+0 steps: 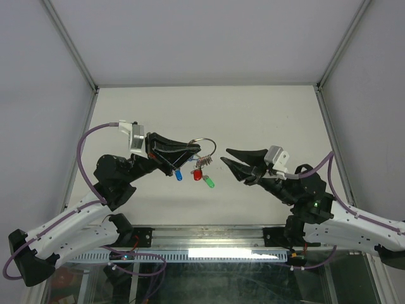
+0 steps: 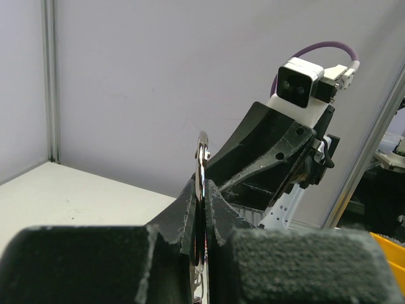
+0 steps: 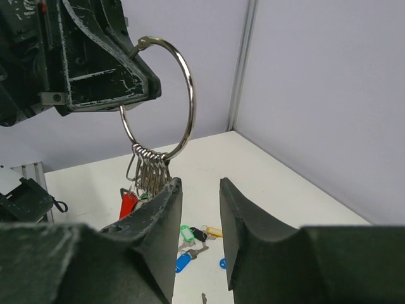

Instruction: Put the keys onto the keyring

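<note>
Left end effector (image 1: 190, 151) clenches thin silver wire keyring (image 3: 192, 95) aloft, coloured-capped silver keys (image 1: 197, 174) dangling clear; right end effector (image 1: 225, 158) released, empty.

One keyring (image 1: 201, 147). From above, three hang on it: one blue key (image 1: 179, 174), one red key (image 1: 197, 174), one green key (image 1: 209, 182). Further caps (image 3: 185, 231) in the right wrist view are small but clear enough to count. Two grippers: left gripper (image 1: 197, 149), right gripper (image 1: 224, 156).

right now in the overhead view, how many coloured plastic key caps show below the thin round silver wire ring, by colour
blue plastic key cap: 1
red plastic key cap: 1
green plastic key cap: 1
total: 3
</note>
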